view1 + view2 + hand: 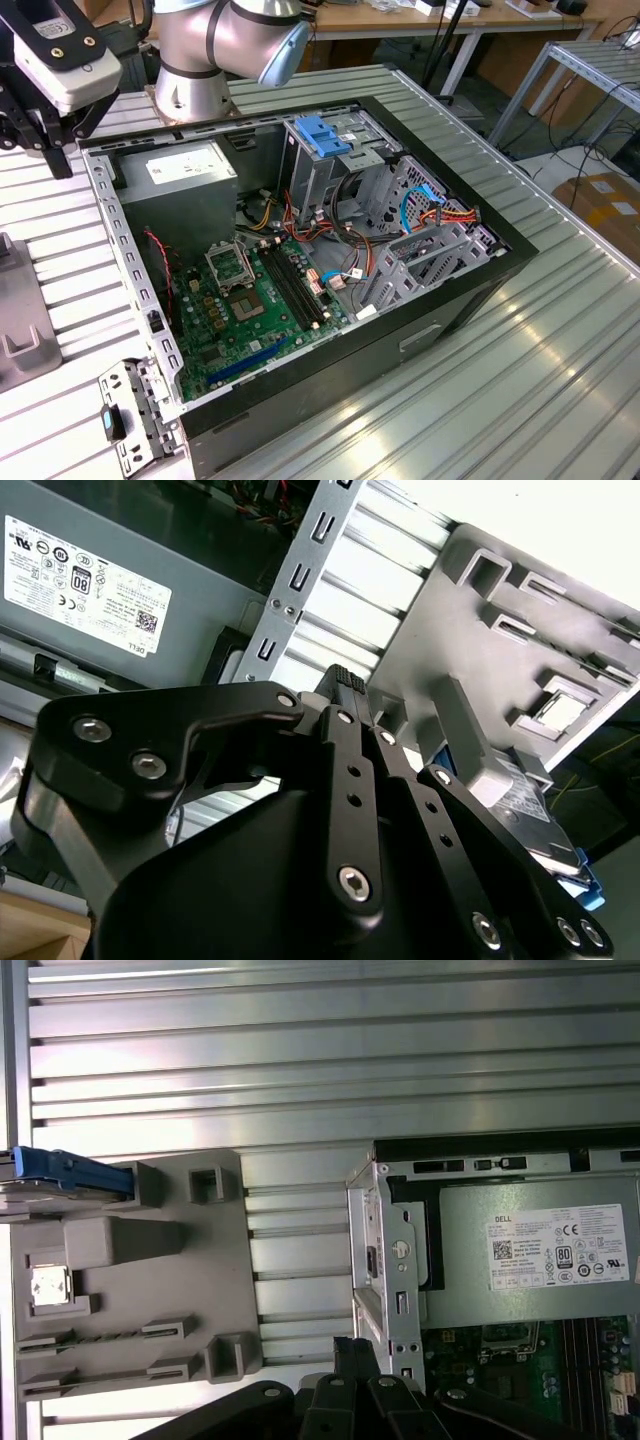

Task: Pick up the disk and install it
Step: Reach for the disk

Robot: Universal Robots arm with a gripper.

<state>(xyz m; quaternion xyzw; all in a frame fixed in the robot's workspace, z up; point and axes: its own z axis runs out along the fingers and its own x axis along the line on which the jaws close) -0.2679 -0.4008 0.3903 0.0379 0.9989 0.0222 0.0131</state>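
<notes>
on ribbed table (300, 1060), grey holder (130, 1290) cradles disk (70, 1172).

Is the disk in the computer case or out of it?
Out: the disk sits at the grey fixture, on the table beside the case.
</notes>
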